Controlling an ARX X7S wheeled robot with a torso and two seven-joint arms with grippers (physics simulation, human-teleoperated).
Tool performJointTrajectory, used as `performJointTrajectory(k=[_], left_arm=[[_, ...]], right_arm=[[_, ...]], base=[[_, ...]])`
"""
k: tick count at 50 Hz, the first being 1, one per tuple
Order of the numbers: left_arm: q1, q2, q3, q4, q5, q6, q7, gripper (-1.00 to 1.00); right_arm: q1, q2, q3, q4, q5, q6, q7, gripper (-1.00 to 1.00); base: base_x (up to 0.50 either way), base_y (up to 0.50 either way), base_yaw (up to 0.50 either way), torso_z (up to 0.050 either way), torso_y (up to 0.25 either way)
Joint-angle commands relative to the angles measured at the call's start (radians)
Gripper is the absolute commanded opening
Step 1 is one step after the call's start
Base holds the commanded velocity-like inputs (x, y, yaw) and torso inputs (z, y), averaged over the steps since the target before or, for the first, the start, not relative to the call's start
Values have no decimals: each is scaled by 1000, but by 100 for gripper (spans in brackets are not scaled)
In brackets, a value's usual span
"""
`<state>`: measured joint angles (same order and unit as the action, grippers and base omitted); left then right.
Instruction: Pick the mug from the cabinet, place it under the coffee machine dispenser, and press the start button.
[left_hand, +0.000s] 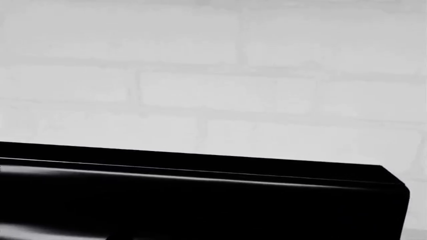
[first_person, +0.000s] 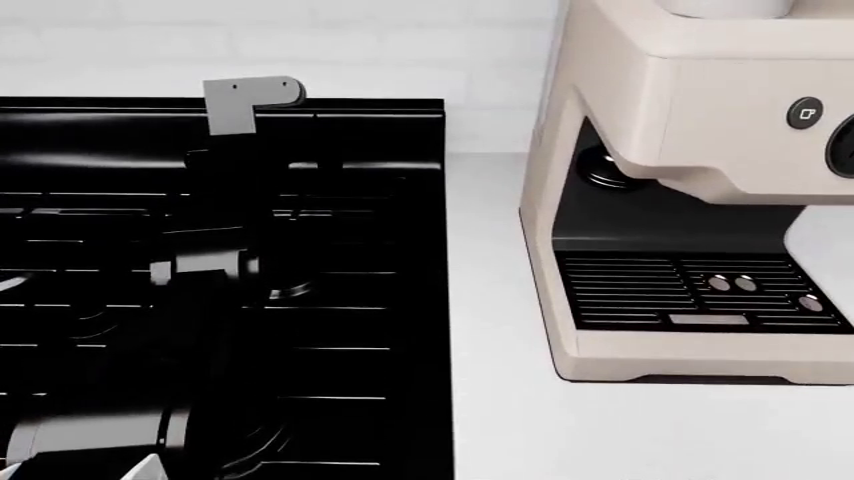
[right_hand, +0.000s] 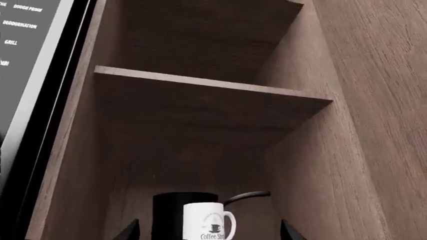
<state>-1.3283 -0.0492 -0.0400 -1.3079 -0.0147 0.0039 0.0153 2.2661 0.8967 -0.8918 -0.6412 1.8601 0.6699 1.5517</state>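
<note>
Right gripper: only the two dark fingertips show at the edge of the right wrist view, spread wide apart with the mug between them but not touching it. Mug is white with a small dark printed logo, handle out to one side, standing upright in a wooden cabinet compartment under a shelf board. A black cylinder-like object with a thin curved handle stands right behind the mug. A dark panel with white text runs beside the cabinet.

Left gripper: can't tell whether it is spread or closed. The left wrist view shows only a glossy black edge and a white brick wall. In the head view the left arm is dark against a black stovetop, with a grey bracket at its far end.

The cream-beige coffee machine sits on the white desk right of the stovetop. Its black dispenser sits above the black drip grille, and nothing stands on the grille. A small round cup-icon button is on the front.
</note>
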Motion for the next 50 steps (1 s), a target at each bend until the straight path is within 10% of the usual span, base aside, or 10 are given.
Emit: performJointTrajectory(k=[1, 50], left_arm=[[0, 1, 4, 0, 3, -2, -4, 100], [1, 1, 21, 0, 3, -2, -10, 100]], right_arm=[[70, -71, -5, 226, -75, 79, -109, 100], [39, -553, -217, 1300, -659, 178, -733, 100]], base=[[0, 0, 0, 0, 0], [0, 0, 0, 0, 0]])
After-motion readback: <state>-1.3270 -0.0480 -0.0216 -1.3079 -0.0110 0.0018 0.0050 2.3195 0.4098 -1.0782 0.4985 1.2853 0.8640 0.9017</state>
